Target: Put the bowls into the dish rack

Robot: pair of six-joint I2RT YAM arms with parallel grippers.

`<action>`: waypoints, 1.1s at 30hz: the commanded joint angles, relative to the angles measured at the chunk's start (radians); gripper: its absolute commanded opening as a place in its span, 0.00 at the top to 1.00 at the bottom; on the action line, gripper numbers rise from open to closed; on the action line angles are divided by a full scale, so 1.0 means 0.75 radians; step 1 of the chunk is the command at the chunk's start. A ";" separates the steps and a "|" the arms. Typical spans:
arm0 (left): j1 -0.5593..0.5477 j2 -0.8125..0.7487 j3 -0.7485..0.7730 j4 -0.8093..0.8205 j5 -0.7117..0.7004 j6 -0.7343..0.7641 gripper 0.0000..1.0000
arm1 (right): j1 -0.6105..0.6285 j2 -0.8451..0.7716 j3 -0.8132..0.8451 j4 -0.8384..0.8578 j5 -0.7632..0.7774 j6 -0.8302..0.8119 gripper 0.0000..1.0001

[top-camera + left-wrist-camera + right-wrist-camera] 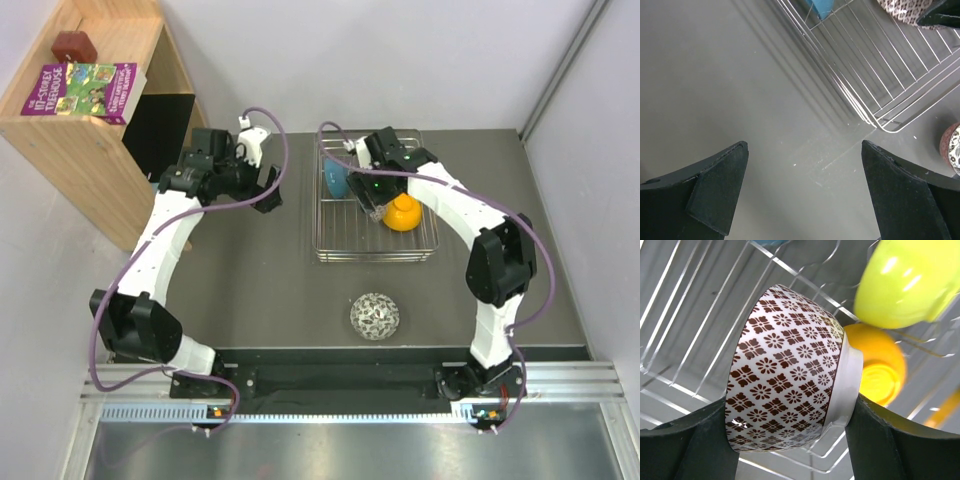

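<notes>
Currently the right end effector [790, 440] grips the brown-patterned bowl [790, 385], tilted, over the rack [335, 250], upper centre-right of the overhead view, likely needing lowering and release; the left end effector [802, 190] hangs open.

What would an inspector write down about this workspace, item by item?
Surface: dark grey table.
Job's things: wire dish rack holds a blue bowl, an orange bowl and a yellow-green bowl; a brown-lattice white bowl is held over it; a patterned bowl sits on the table outside it.
Clutter: nothing seen.
Claws: left claw open and empty above the table; right claw shut on the lattice bowl.
Cables: purple cables loop along both arms; no snag seen.
Surroundings: wooden shelf with a book and a dark red object.
</notes>
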 commanded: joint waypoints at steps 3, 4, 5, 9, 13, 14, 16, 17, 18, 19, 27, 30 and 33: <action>0.022 -0.117 -0.063 0.009 -0.018 0.032 0.01 | 0.099 0.047 0.142 0.052 0.394 -0.097 1.00; 0.024 -0.121 -0.065 0.007 -0.022 0.038 0.01 | 0.111 0.057 0.146 0.052 0.422 -0.108 1.00; 0.028 -0.127 -0.069 0.003 -0.024 0.040 0.01 | 0.130 0.075 0.152 0.048 0.441 -0.116 1.00; 0.034 -0.148 -0.095 0.009 -0.040 0.042 0.01 | 0.173 0.129 0.179 0.028 0.555 -0.155 1.00; 0.038 -0.164 -0.128 0.031 -0.049 0.036 0.01 | 0.205 0.188 0.207 0.007 0.627 -0.175 1.00; 0.042 -0.168 -0.140 0.037 -0.051 0.036 0.01 | 0.218 0.208 0.215 0.005 0.637 -0.177 1.00; 0.044 -0.183 -0.149 0.043 -0.045 0.032 0.01 | 0.228 0.231 0.244 -0.005 0.668 -0.186 1.00; 0.046 -0.191 -0.157 0.045 -0.044 0.032 0.01 | 0.236 0.253 0.254 -0.009 0.680 -0.188 1.00; 0.046 -0.193 -0.157 0.048 -0.042 0.032 0.01 | 0.240 0.264 0.279 -0.015 0.699 -0.190 1.00; 0.046 -0.195 -0.157 0.043 -0.040 0.034 0.01 | 0.242 0.276 0.289 -0.019 0.705 -0.190 1.00; 0.053 -0.221 -0.159 0.039 -0.030 0.046 0.01 | 0.285 0.360 0.326 -0.052 0.764 -0.210 1.00; 0.059 -0.228 -0.165 0.043 -0.024 0.046 0.01 | 0.301 0.372 0.310 -0.052 0.781 -0.220 1.00; 0.061 -0.234 -0.173 0.048 -0.016 0.048 0.01 | 0.316 0.378 0.291 -0.052 0.795 -0.235 1.00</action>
